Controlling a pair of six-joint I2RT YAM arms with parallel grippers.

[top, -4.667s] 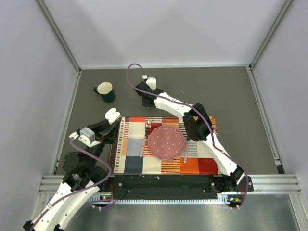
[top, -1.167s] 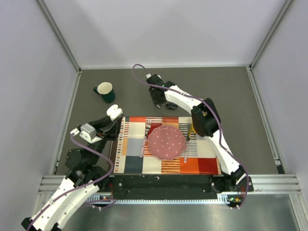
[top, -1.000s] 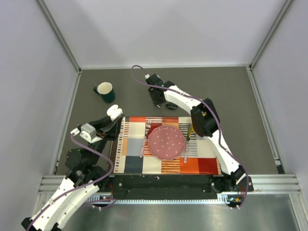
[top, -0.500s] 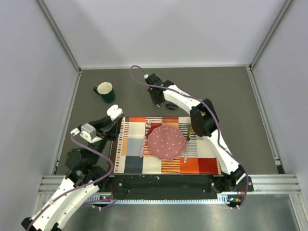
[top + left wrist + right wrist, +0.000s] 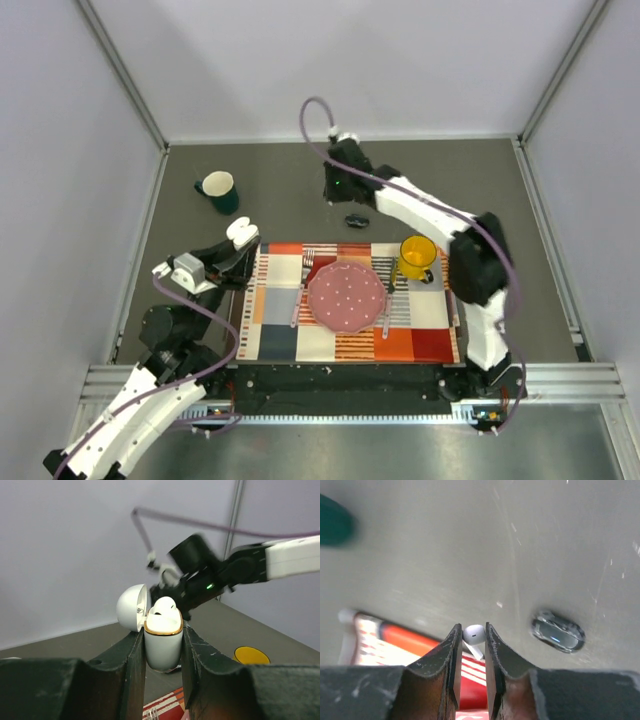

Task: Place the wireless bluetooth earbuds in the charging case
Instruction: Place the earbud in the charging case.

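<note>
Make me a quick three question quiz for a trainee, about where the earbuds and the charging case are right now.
1. True or false: the left gripper is shut on the small white plastic charging case, whose lid stands open.
2. What does the right gripper hold? A) a small black oval object B) a tiny white plastic earbud C) a yellow mug
3. Fill in: the second white earbud sits in the ____.
Key: 1 true; 2 B; 3 charging case.

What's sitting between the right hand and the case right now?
Nothing: the top view shows only bare tabletop between the right hand and the case. The black oval lies off that line.
</note>
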